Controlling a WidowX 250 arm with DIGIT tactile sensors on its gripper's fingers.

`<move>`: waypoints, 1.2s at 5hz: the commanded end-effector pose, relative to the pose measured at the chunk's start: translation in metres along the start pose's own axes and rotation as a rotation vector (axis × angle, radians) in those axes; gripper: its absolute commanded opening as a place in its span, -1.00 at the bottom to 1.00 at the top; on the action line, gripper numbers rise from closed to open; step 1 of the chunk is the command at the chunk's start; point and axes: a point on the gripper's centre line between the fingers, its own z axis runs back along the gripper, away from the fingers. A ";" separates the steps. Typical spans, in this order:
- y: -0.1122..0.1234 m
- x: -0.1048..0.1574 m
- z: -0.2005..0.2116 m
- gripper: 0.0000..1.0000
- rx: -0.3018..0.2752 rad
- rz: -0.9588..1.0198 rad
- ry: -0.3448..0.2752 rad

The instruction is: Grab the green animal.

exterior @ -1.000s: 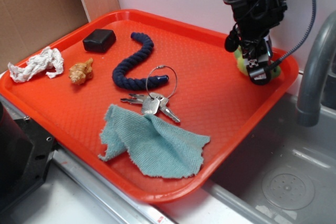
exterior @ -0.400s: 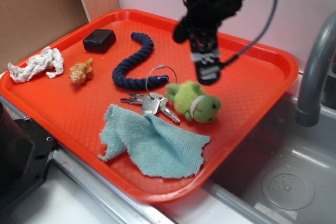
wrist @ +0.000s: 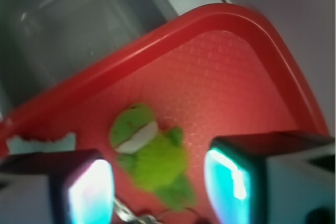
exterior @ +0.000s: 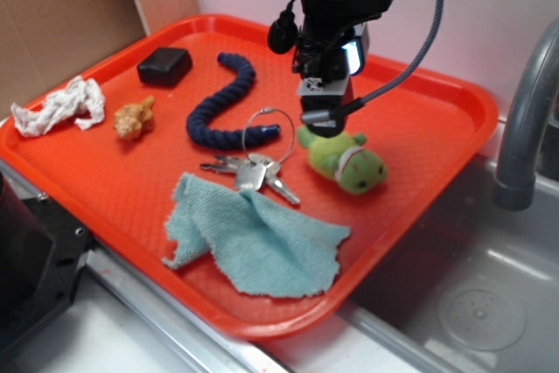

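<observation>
The green animal [exterior: 345, 162] is a fuzzy lime-green plush with a darker head and a white band. It lies on its side on the red tray [exterior: 437, 120], right of the keys. My gripper [exterior: 320, 118] hangs just above its rear end, fingers pointing down. In the wrist view the green animal [wrist: 155, 158] lies on the tray floor below the gap between my two fingers [wrist: 89, 192], and the gripper [wrist: 159, 187] is open. Nothing is held between the pads.
A key bunch [exterior: 253, 169], a blue rope [exterior: 229, 107], a teal cloth [exterior: 258, 233], a black block [exterior: 164, 65], an orange figurine [exterior: 133, 118] and a white rag [exterior: 57, 107] lie on the tray. A grey faucet [exterior: 524, 128] and a sink [exterior: 476, 303] are to the right.
The gripper has moved left from the tray's right corner and risen over the plush. The green animal went from that corner to beside the keys, then slightly right.
</observation>
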 end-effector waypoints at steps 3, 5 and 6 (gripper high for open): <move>-0.022 0.008 -0.055 1.00 -0.148 -0.138 0.030; -0.021 0.000 -0.043 -1.00 -0.081 -0.070 0.070; -0.006 -0.013 -0.005 -1.00 0.008 0.173 0.152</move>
